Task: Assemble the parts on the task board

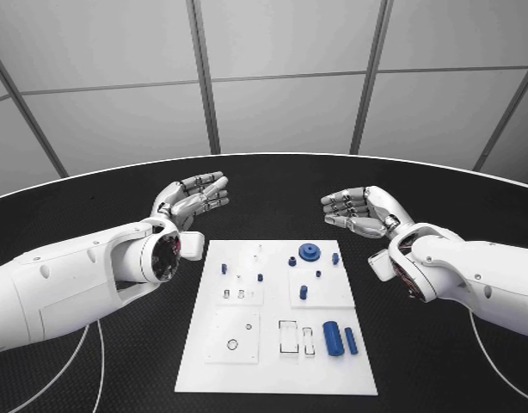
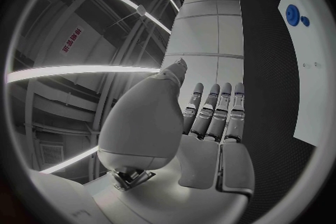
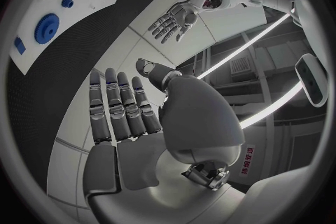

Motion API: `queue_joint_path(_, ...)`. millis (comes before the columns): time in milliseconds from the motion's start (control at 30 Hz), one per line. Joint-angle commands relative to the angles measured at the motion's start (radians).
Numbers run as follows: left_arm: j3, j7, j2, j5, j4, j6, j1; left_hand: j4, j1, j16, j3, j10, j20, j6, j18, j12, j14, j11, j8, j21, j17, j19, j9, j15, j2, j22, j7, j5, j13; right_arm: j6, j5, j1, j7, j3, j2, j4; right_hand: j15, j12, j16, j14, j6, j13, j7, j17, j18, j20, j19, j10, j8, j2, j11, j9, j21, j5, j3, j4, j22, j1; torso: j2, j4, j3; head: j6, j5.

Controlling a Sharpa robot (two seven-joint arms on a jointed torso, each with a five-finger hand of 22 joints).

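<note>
1. the left robot hand point(image 1: 193, 198) hangs above the black table point(image 1: 90, 361) beyond the far left corner of the task board point(image 1: 277, 370). its fingers are spread and hold nothing. this looks like a ready pose, with no part taken yet.
2. the right robot hand point(image 1: 361, 211) mirrors it beyond the far right corner, fingers loosely curled but apart, palm empty. both sit well clear of the parts, probably to leave the board unobstructed.
3. the task board lies flat between and nearer than the two robot hands. it is a smooth white plate with raised square panels and small slots.
4. a blue gear point(image 1: 308, 253) with a toothed rim sits closest to the right robot hand.
5. a blue cylinder point(image 1: 333, 337) lies furthest from both, smooth and rounded, likely to roll if nudged.
</note>
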Motion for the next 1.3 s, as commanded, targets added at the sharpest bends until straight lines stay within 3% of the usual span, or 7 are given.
queue_joint_path(33, 0.0, -0.004, -0.009, -0.009, 0.01, 0.004, 0.0, -0.04, 0.02, 0.073, 0.068, 0.201, -0.008, 0.141, 0.064, 0.008, 0.219, -0.02, 0.049, 0.148, 0.042, 0.21, 0.023, -0.039, -0.009, 0.065, 0.076, 0.003, 0.006, 0.008, -0.098, 0.004, -0.019, 0.0, -0.001, -0.001, -0.034, -0.016, 0.028, 0.134, 0.087, 0.004, 0.002, 0.023, 0.013, -0.03, 0.108, 0.129, 0.017, -0.012, -0.025, 0.009, 0.042, -0.001, -0.003, -0.008, 0.015, 0.008, 0.016, 0.0068, 0.0023, 0.0, -0.004)
queue_joint_path(233, 0.0, -0.012, -0.038, -0.018, 0.05, 0.016, 0.003, -0.049, 0.004, 0.081, 0.094, 0.236, -0.013, 0.161, 0.066, 0.0, 0.246, -0.027, 0.052, 0.2, 0.051, 0.212, 0.023, -0.047, -0.018, 0.094, 0.07, 0.003, 0.007, 0.048, -0.282, 0.022, -0.091, 0.0, 0.006, -0.007, -0.061, -0.018, 0.055, 0.203, 0.115, 0.01, -0.012, 0.056, 0.014, -0.055, 0.167, 0.18, 0.022, -0.028, -0.044, 0.015, 0.078, 0.006, -0.047, 0.002, 0.031, -0.002, 0.039, 0.0151, 0.0059, 0.006, -0.012)
queue_joint_path(600, 0.001, -0.027, -0.114, -0.025, 0.169, 0.038, 0.014, -0.053, -0.016, 0.081, 0.11, 0.253, -0.017, 0.172, 0.064, -0.012, 0.256, -0.03, 0.049, 0.241, 0.056, 0.198, 0.021, -0.05, -0.029, 0.119, 0.069, 0.003, 0.007, 0.159, -0.673, 0.053, -0.299, 0.001, 0.07, -0.044, -0.142, -0.02, 0.23, 0.438, 0.151, 0.04, -0.047, 0.251, 0.008, -0.162, 0.373, 0.239, 0.019, -0.053, -0.089, 0.022, 0.357, 0.088, -0.154, 0.019, 0.194, 0.005, 0.085, 0.0289, 0.0074, 0.018, -0.029)
queue_joint_path(900, 0.003, -0.036, -0.149, -0.025, 0.229, 0.04, 0.029, -0.055, -0.028, 0.071, 0.114, 0.244, -0.015, 0.167, 0.062, -0.027, 0.245, -0.026, 0.042, 0.248, 0.055, 0.175, 0.018, -0.046, -0.035, 0.124, 0.071, 0.003, 0.005, 0.192, -0.864, 0.07, -0.415, 0.002, 0.119, -0.068, -0.15, -0.017, 0.468, 0.481, 0.143, 0.071, -0.052, 0.483, 0.01, -0.169, 0.41, 0.183, 0.007, -0.082, -0.09, 0.024, 0.503, 0.07, -0.101, 0.059, 0.296, -0.029, 0.129, 0.0379, 0.0004, 0.04, -0.042)
queue_joint_path(1033, 0.005, -0.039, -0.16, -0.025, 0.245, 0.043, 0.035, -0.055, -0.029, 0.07, 0.115, 0.243, -0.014, 0.166, 0.062, -0.029, 0.244, -0.025, 0.042, 0.249, 0.055, 0.172, 0.017, -0.045, -0.035, 0.124, 0.072, 0.003, 0.005, 0.199, -0.913, 0.076, -0.445, 0.002, 0.127, -0.067, -0.148, -0.011, 0.741, 0.504, 0.137, 0.089, -0.055, 0.747, 0.011, -0.169, 0.428, 0.171, 0.01, -0.099, -0.091, 0.032, 0.561, 0.066, -0.073, 0.08, 0.34, -0.038, 0.143, 0.041, -0.0026, 0.047, -0.045)
queue_joint_path(1133, 0.005, -0.04, -0.165, -0.025, 0.251, 0.046, 0.039, -0.055, -0.031, 0.069, 0.115, 0.242, -0.014, 0.166, 0.062, -0.03, 0.243, -0.025, 0.041, 0.249, 0.055, 0.171, 0.017, -0.045, -0.035, 0.125, 0.072, 0.003, 0.005, 0.206, -0.928, 0.079, -0.458, 0.002, 0.131, -0.065, -0.151, 0.002, 0.982, 0.54, 0.133, 0.106, -0.061, 0.98, -0.029, -0.17, 0.516, 0.183, 0.015, -0.103, -0.095, 0.041, 0.791, 0.068, -0.05, 0.096, 0.628, -0.038, 0.151, 0.0425, -0.0053, 0.058, -0.046)
queue_joint_path(1300, 0.006, -0.043, -0.172, -0.022, 0.257, 0.05, 0.042, -0.054, -0.034, 0.068, 0.114, 0.242, -0.014, 0.167, 0.062, -0.031, 0.242, -0.025, 0.041, 0.25, 0.055, 0.169, 0.017, -0.045, -0.035, 0.125, 0.072, 0.003, 0.005, 0.226, -0.938, 0.082, -0.472, 0.002, 0.132, -0.06, -0.145, -0.004, 1.117, 0.549, 0.119, 0.114, -0.056, 1.11, -0.064, -0.163, 0.583, 0.161, 0.019, -0.113, -0.093, 0.052, 0.974, 0.07, -0.03, 0.11, 0.865, -0.038, 0.16, 0.0431, -0.0074, 0.056, -0.047)
